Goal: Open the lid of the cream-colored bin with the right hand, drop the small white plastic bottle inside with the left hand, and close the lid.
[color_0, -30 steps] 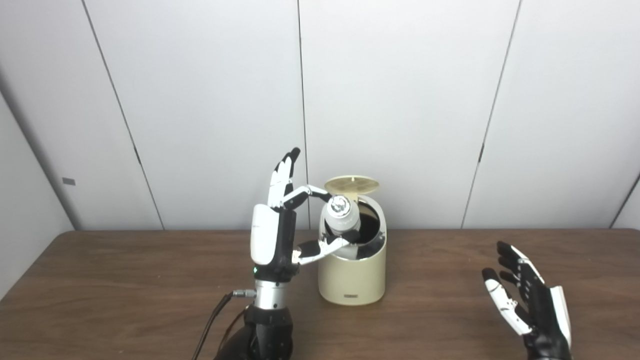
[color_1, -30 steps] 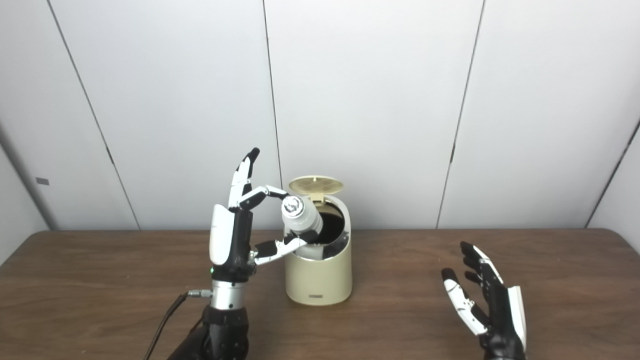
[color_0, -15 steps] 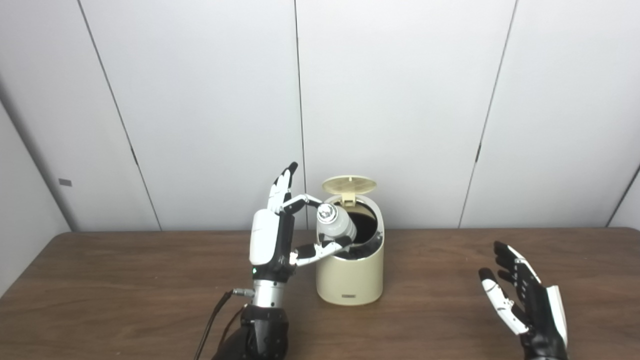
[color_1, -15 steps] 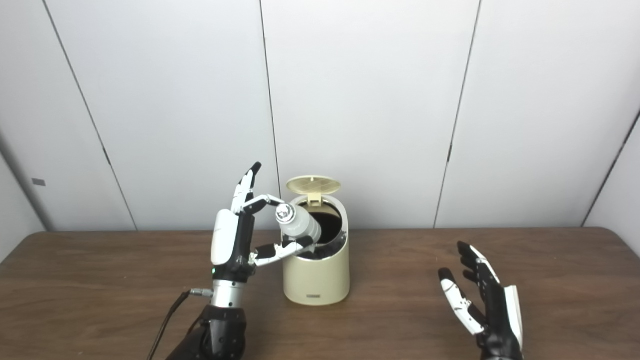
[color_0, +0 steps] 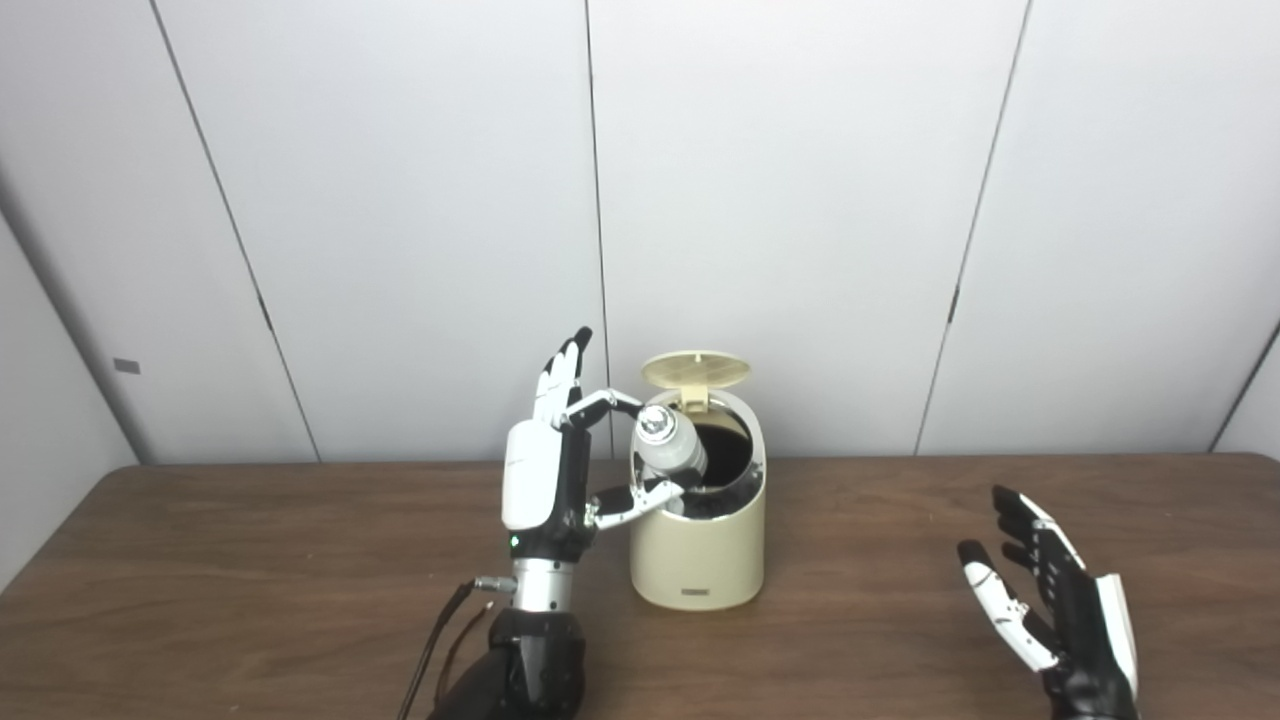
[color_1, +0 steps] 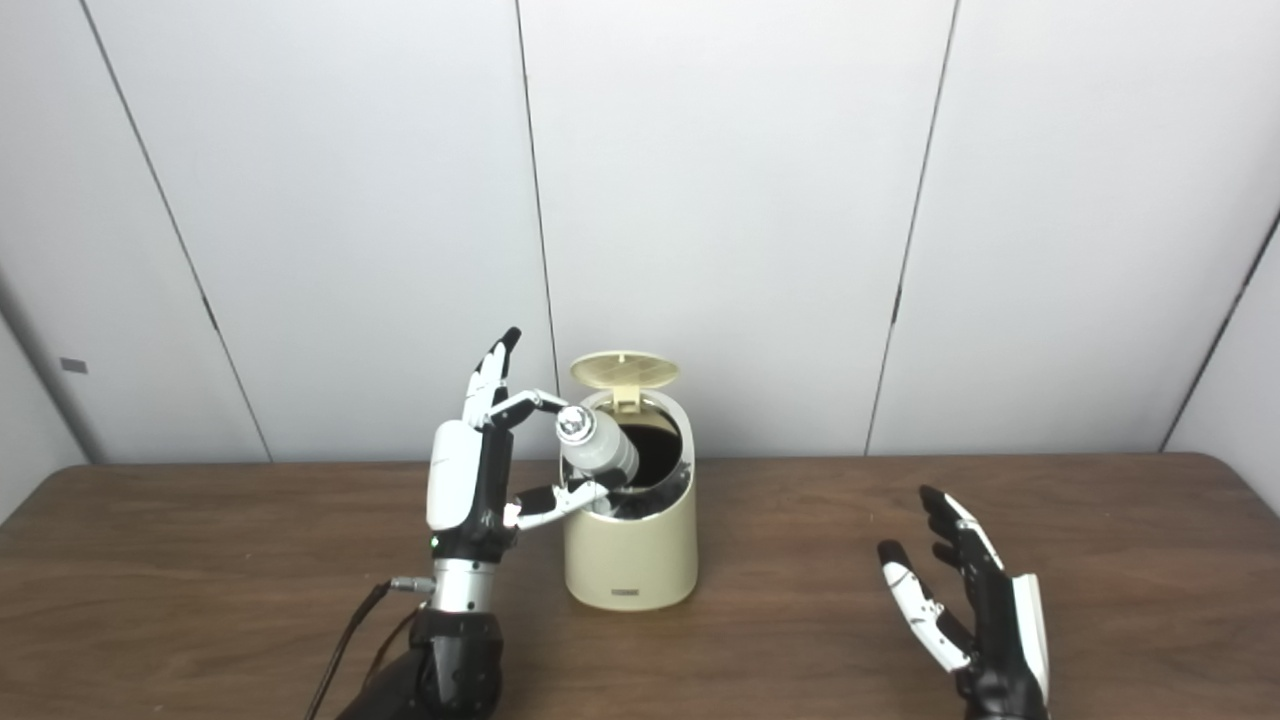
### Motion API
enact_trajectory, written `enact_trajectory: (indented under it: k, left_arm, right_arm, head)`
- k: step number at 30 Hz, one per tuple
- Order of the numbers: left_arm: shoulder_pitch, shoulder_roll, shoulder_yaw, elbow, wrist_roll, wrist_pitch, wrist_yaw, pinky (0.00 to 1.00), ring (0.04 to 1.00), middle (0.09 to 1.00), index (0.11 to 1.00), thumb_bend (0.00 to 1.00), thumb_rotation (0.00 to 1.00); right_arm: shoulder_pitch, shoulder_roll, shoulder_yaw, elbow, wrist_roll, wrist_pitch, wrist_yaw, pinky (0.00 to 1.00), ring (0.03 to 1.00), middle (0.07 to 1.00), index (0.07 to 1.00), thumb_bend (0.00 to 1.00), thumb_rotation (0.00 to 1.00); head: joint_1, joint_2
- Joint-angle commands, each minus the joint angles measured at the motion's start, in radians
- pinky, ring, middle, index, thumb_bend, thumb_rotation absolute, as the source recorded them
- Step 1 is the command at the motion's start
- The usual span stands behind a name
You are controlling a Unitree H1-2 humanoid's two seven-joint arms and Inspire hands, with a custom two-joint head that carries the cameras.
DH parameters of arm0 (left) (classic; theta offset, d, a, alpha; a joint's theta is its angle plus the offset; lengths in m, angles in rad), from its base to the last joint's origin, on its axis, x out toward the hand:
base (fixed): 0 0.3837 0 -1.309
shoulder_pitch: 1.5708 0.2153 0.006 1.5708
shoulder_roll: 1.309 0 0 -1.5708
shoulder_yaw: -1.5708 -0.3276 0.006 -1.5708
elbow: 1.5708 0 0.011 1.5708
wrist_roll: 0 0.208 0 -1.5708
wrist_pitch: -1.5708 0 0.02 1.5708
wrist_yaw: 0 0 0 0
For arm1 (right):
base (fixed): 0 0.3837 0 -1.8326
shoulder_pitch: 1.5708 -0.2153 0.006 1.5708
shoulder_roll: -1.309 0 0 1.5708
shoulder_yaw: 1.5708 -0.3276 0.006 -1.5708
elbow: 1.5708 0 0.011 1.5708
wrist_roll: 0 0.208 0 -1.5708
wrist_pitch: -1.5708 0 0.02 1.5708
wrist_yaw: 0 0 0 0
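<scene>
My left hand stands upright just beside the cream-colored bin, palm turned toward it, and it is clamped on the small white plastic bottle. One finger curls over onto the bottle's silvery top and my thumb presses from underneath; the rest of my fingers on that hand point straight up, clear of the bottle. The bottle leans away from my palm, its lower end past the rim and down in the bin's dark opening, its top tilted back toward my fingers — not yet released.

The bin's lid is swung up at the far side of the opening, beyond the bottle from my fingertips, showing its ribbed underside.

My right hand is well apart from the bin, low over the brown table near its close edge, palm turned inward. Its fingers are spread and hold nothing — whether it rests on the wood or hangs just above it I cannot tell.

A black cable trails down from my left wrist
</scene>
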Motion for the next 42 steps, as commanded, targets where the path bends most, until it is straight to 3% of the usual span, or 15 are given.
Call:
enact_trajectory:
  k: [1,2,3,4,7,10,18,29,31,32,33,35,37,42]
  left_arm:
    - [-0.058,0.008,-0.006,-0.020,0.005,-0.021,0.007,1.00,1.000,1.000,0.488,0.52,0.06]
    - [-0.055,0.012,-0.016,-0.030,-0.011,-0.021,-0.004,1.00,1.000,1.000,0.505,0.62,0.11]
    - [-0.052,0.018,-0.029,-0.039,-0.026,-0.021,-0.010,1.00,1.000,1.000,0.544,0.84,0.28]
    - [-0.050,0.023,-0.041,-0.046,-0.038,-0.021,-0.013,1.00,1.000,1.000,0.556,0.92,0.39]
    - [-0.045,0.036,-0.065,-0.062,-0.065,-0.021,-0.021,1.00,1.000,1.000,0.550,0.99,0.69]
    - [-0.033,0.044,-0.059,-0.088,-0.078,-0.020,-0.053,1.00,1.000,1.000,0.552,1.00,0.78]
    - [0.000,0.048,-0.027,-0.140,-0.103,-0.020,-0.133,1.00,1.000,1.000,0.640,1.00,0.64]
    - [0.018,0.048,-0.012,-0.189,-0.140,-0.021,-0.142,1.00,1.000,1.000,0.635,1.00,0.61]
    - [0.027,0.034,0.015,-0.217,-0.166,-0.020,-0.140,1.00,1.000,1.000,0.609,0.99,0.52]
    - [0.032,0.025,0.035,-0.236,-0.163,-0.020,-0.128,1.00,1.000,1.000,0.600,0.95,0.47]
    - [0.036,0.018,0.053,-0.256,-0.159,-0.020,-0.117,1.00,1.000,1.000,0.549,0.73,0.24]
    - [0.048,0.006,0.098,-0.312,-0.153,-0.020,-0.107,1.00,1.000,0.992,0.507,0.58,0.12]
    - [0.058,0.000,0.134,-0.362,-0.151,-0.020,-0.114,1.00,1.000,0.968,0.488,0.52,0.07]
    - [0.102,0.004,0.207,-0.503,-0.154,-0.019,-0.155,1.00,1.000,0.945,0.483,0.51,0.05]
  right_arm:
    - [-0.027,-0.014,-0.006,-0.027,-0.002,-0.047,-0.012,0.80,0.844,0.846,0.828,0.23,0.56]
    - [-0.026,-0.014,-0.006,-0.029,0.000,-0.046,-0.011,0.80,0.845,0.847,0.829,0.23,0.56]
    - [-0.026,-0.014,-0.006,-0.028,0.001,-0.045,-0.011,0.80,0.848,0.849,0.831,0.24,0.57]
    - [-0.026,-0.015,-0.007,-0.025,0.001,-0.046,-0.011,0.81,0.849,0.851,0.832,0.24,0.57]
    - [-0.027,-0.016,-0.007,-0.022,-0.010,-0.040,-0.017,0.81,0.850,0.849,0.828,0.25,0.58]
    - [-0.025,-0.013,-0.005,-0.032,-0.019,-0.029,-0.019,0.80,0.846,0.843,0.822,0.26,0.59]
    - [-0.024,-0.009,-0.003,-0.050,-0.028,-0.014,-0.019,0.78,0.834,0.835,0.811,0.25,0.57]
    - [-0.028,-0.014,-0.003,-0.046,-0.026,-0.019,-0.012,0.79,0.836,0.834,0.814,0.25,0.57]
    - [-0.028,-0.013,-0.003,-0.049,-0.025,-0.016,-0.011,0.79,0.836,0.835,0.815,0.25,0.57]
    - [-0.028,-0.013,-0.003,-0.049,-0.023,-0.016,-0.010,0.79,0.835,0.835,0.815,0.25,0.57]
    - [-0.029,-0.013,-0.003,-0.048,-0.022,-0.018,-0.010,0.78,0.834,0.835,0.815,0.25,0.57]
    - [-0.030,-0.012,-0.005,-0.046,-0.014,-0.018,-0.008,0.79,0.836,0.836,0.816,0.25,0.56]
    - [-0.033,-0.011,-0.007,-0.043,-0.004,-0.016,-0.004,0.80,0.844,0.842,0.820,0.23,0.58]
    - [-0.041,-0.018,-0.007,-0.011,0.015,-0.039,0.002,0.82,0.855,0.852,0.833,0.22,0.69]
  head:
    - [-0.001,0.000]
    - [-0.001,0.000]
    - [-0.001,0.000]
    - [-0.001,0.001]
    - [-0.001,0.001]
    - [0.002,0.000]
    - [0.001,-0.001]
    - [0.003,-0.003]
    - [0.002,-0.002]
    - [0.003,-0.004]
    - [0.003,-0.004]
    - [0.007,-0.004]
    - [0.012,-0.005]
    - [0.017,-0.006]
